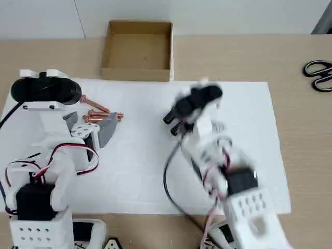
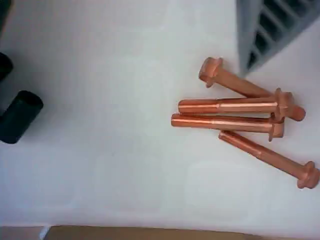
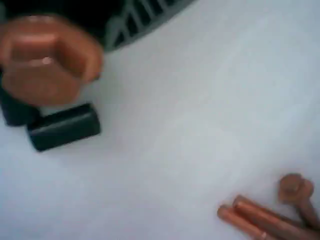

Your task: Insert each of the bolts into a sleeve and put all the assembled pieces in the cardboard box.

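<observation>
Copper bolt [image 3: 47,57] sits clamped in my right gripper [image 1: 179,120], sleeve [image 3: 64,127] lying flat just beside it; left gripper [image 1: 94,122] gapes above spare bolts [image 2: 235,115].

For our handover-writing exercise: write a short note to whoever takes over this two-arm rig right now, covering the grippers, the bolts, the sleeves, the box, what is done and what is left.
Left gripper: open, beside four loose bolts on the white sheet.
Right gripper: appears shut on a fifth bolt, held just above two black sleeves lying mid-sheet.
Cardboard box: empty, just beyond the sheet's far edge.
Done: one bolt picked up; nothing visibly assembled or boxed.
Left: insert every bolt into a sleeve, then move each piece into the box.
</observation>
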